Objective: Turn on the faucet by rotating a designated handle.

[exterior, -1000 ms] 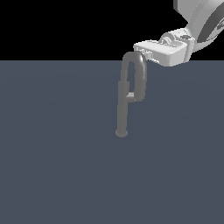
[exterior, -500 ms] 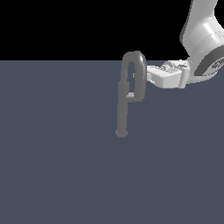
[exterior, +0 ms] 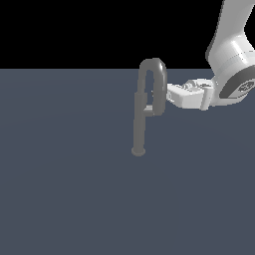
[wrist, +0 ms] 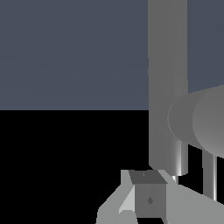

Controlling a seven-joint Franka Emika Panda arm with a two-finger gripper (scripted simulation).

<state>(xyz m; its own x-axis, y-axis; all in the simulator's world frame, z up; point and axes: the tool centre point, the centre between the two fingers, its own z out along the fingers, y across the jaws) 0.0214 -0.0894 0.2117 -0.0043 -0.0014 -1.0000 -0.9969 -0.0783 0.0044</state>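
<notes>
Seemingly poised, the gripper (exterior: 170, 93) sits at three o'clock of the upright faucet (exterior: 141, 117), touching or just beside the gooseneck's downturned leg; its short side stub (exterior: 149, 108) lies lower, toward three o'clock. Whether the fingers are spread cannot be told

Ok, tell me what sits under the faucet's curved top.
Under the faucet arch there is open space, with the short side stub lower down. The gripper sits beside the arch's outer leg; contact behind it cannot be seen.

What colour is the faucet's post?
Matte grey; the faucet shows best in the exterior view.
</notes>
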